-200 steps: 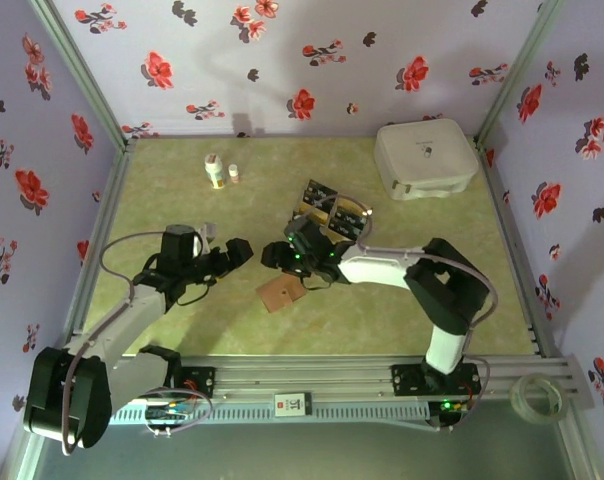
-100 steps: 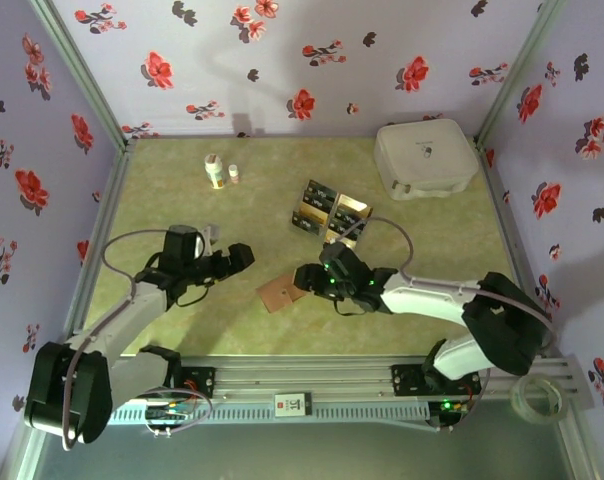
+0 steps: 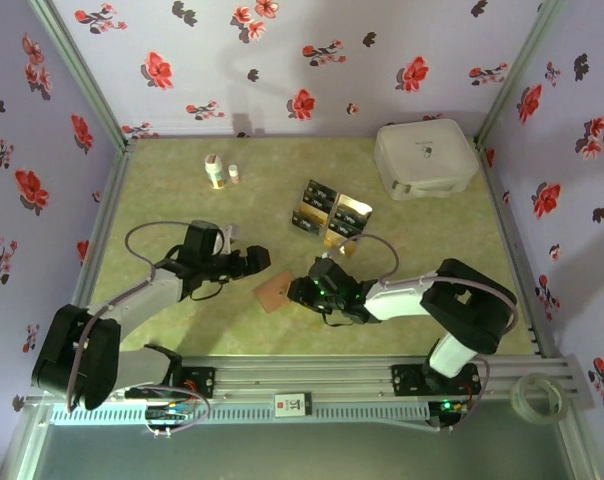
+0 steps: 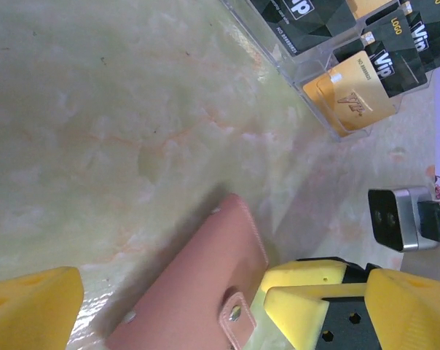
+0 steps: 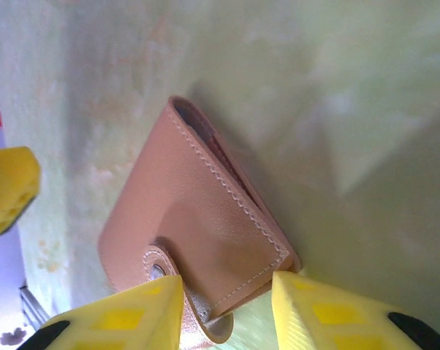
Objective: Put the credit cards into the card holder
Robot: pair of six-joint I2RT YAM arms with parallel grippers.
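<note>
I have the card holder (image 3: 277, 293) flat on the tabletop (image 3: 172, 190), left fingers (image 4: 30, 302) at its left, right fingers (image 5: 132, 317) at its right edge. Behind it, the tray (image 4: 275, 62) holds the credit cards (image 4: 351, 98).

— What do the arms look like?
— The left arm (image 3: 127, 312) and right arm (image 3: 402, 295) have white links and black joints. A thin grey cable loops behind the left gripper (image 3: 260, 260) and the right gripper (image 3: 300, 292).
— And the fingers (image 5: 125, 317)?
— Blocky, bright yellow. Green lights (image 3: 323, 289) glow just behind the right gripper.
</note>
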